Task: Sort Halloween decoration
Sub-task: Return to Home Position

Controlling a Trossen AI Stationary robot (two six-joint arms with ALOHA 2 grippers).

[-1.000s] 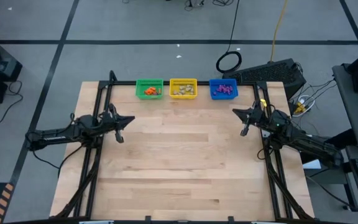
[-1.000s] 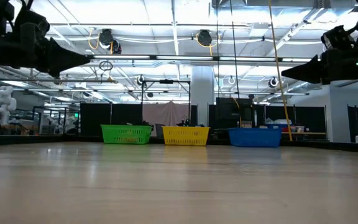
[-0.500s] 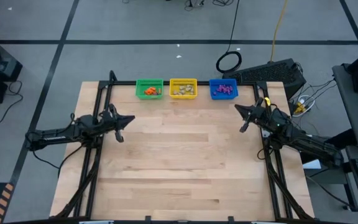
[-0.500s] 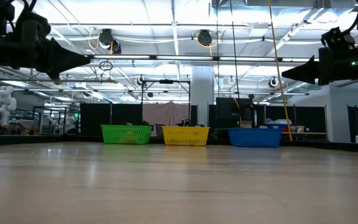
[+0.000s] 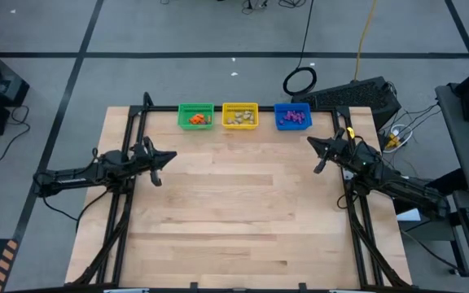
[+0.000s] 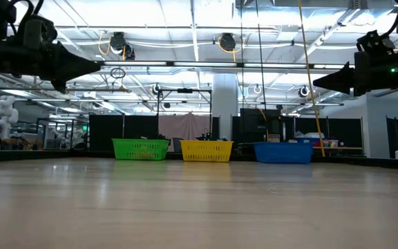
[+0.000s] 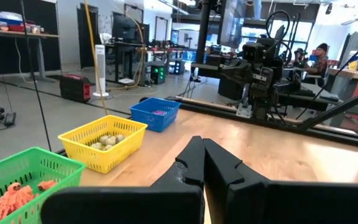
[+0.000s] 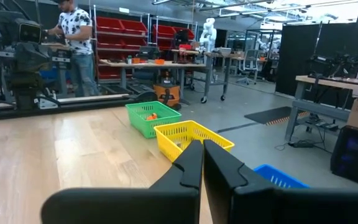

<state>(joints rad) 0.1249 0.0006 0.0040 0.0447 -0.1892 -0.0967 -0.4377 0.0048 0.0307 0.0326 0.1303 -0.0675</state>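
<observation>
Two claws are hanging pinched together with nothing between the fingers, the left gripper [image 5: 168, 156] at nine o'clock of the table [image 5: 243, 212] and the right gripper [image 5: 313, 145] at three o'clock. Both are riding clear of the wood, which reads as a parked pose. Outward at twelve o'clock, the Halloween decoration [image 5: 240, 119] is sitting by colour: orange trinkets [image 5: 196, 120] in the green basket [image 5: 179, 114], pale trinkets [image 7: 107, 140] in the yellow basket [image 5: 224, 114] and purple trinkets [image 5: 293, 119] in the blue basket [image 5: 277, 114], so the sorting is looking finished.

The table [image 5: 243, 212] lies open across its middle; green basket [image 5: 195, 115], yellow basket [image 5: 240, 115] and blue basket [image 5: 292, 116] line its far edge.
</observation>
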